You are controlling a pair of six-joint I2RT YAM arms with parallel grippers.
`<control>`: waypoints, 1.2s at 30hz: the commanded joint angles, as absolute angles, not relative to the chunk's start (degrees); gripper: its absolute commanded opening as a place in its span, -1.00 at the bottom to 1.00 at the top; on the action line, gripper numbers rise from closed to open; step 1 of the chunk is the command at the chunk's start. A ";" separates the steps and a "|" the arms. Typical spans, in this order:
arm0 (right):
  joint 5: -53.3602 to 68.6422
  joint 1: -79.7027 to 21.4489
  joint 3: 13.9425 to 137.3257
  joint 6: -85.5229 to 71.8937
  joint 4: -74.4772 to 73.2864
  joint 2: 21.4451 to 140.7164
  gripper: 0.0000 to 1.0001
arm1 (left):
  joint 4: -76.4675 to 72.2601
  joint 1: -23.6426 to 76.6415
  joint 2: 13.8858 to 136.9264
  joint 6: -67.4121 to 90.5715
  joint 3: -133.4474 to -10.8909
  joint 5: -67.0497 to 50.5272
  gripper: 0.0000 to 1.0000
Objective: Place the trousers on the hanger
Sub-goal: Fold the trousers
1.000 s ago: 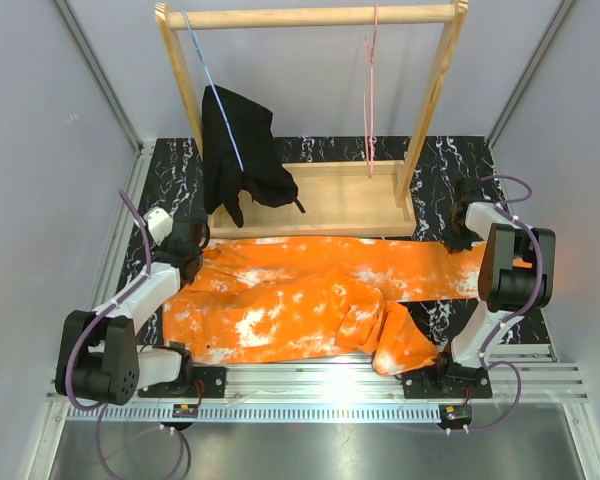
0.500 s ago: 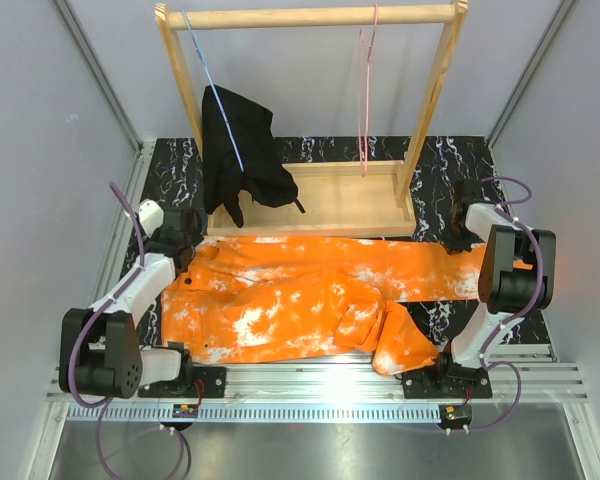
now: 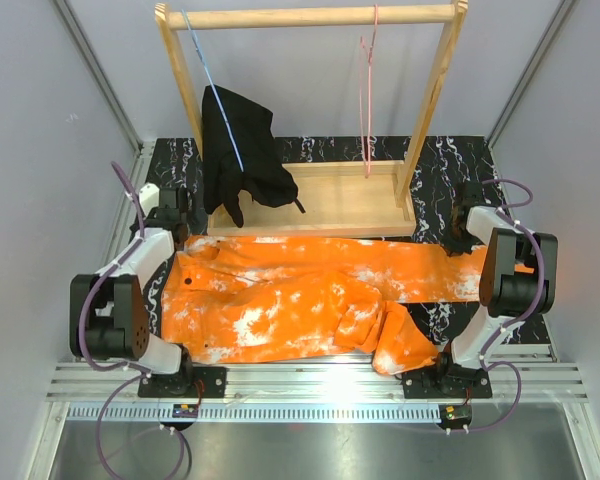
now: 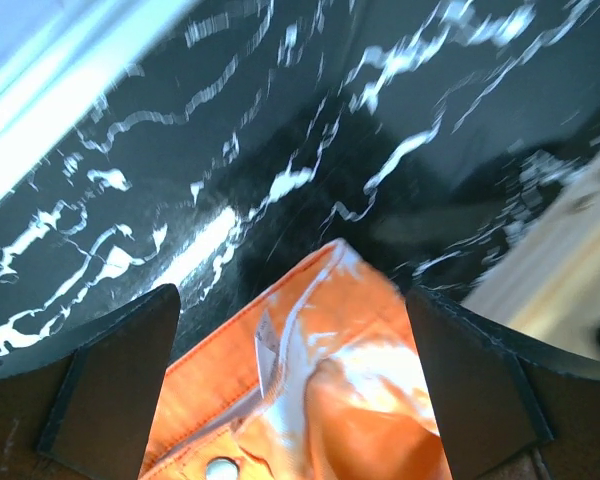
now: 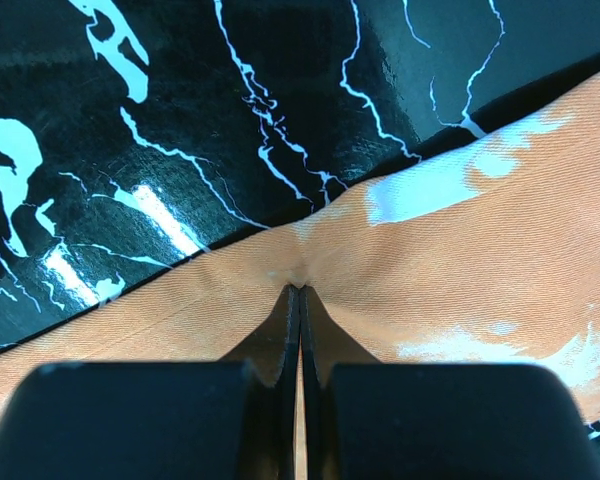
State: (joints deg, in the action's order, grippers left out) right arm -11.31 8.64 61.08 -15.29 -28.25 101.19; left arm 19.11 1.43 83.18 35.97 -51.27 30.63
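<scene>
The orange trousers with white blotches lie flat across the black marbled mat, waist to the left and legs to the right. My left gripper hovers open over the waist's far corner; the left wrist view shows the waistband and a snap button between the spread fingers, untouched. At the far right my right gripper is shut, pinching a fold of the trouser leg at its fingertips. The pink hanger hangs bare from the wooden rail.
A wooden rack with a flat base board stands behind the trousers. A black garment hangs from a light-blue hanger at the rack's left end. Grey walls close in both sides.
My left gripper has opened and let go of the waist, then drawn back toward the far left. The waist corner is still rumpled. The right arm has not moved.
</scene>
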 commanded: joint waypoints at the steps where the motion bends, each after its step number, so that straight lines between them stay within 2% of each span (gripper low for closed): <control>1: -9.84 8.79 60.38 -15.29 -28.74 98.96 -0.97 | 18.63 0.70 85.25 33.66 -53.52 24.45 0.98; 13: -9.58 8.79 60.21 -15.38 -28.83 98.35 -0.97 | 20.30 0.79 92.19 34.72 -52.12 18.81 0.96; 16: -9.41 8.79 60.03 -15.29 -28.65 98.17 -0.97 | 20.22 0.79 93.95 34.80 -52.38 17.41 0.87; 17: -9.49 8.79 60.03 -15.38 -28.65 98.09 -0.97 | 20.13 0.79 94.56 34.89 -52.38 17.14 0.79; 20: -9.49 8.79 59.94 -15.38 -28.65 98.00 -0.96 | 20.47 0.70 96.06 34.81 -52.82 16.44 0.29; 21: -9.49 8.79 59.94 -15.38 -28.65 98.09 -0.97 | 20.65 0.70 96.41 34.80 -53.00 16.35 0.07; 22: -9.49 8.88 59.85 -15.38 -28.65 98.09 -0.97 | 20.83 0.70 96.68 34.89 -53.17 16.26 -0.55; 24: -9.49 8.79 59.77 -15.47 -28.65 97.91 -0.97 | 21.44 0.70 96.94 35.16 -53.52 16.61 -0.93; 25: -9.49 8.79 59.68 -15.47 -28.57 97.91 -0.96 | 21.71 0.70 96.68 35.24 -53.61 17.13 -1.00; 36: -9.23 6.86 60.91 -15.64 -28.83 100.37 -0.97 | 30.32 -3.86 92.20 31.21 -63.54 18.55 -1.00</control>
State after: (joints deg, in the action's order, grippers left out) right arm -8.97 8.01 60.05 -15.46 -28.21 100.20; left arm 27.90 -0.93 95.31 34.39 -58.19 16.12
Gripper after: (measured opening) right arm 0.015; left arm 0.050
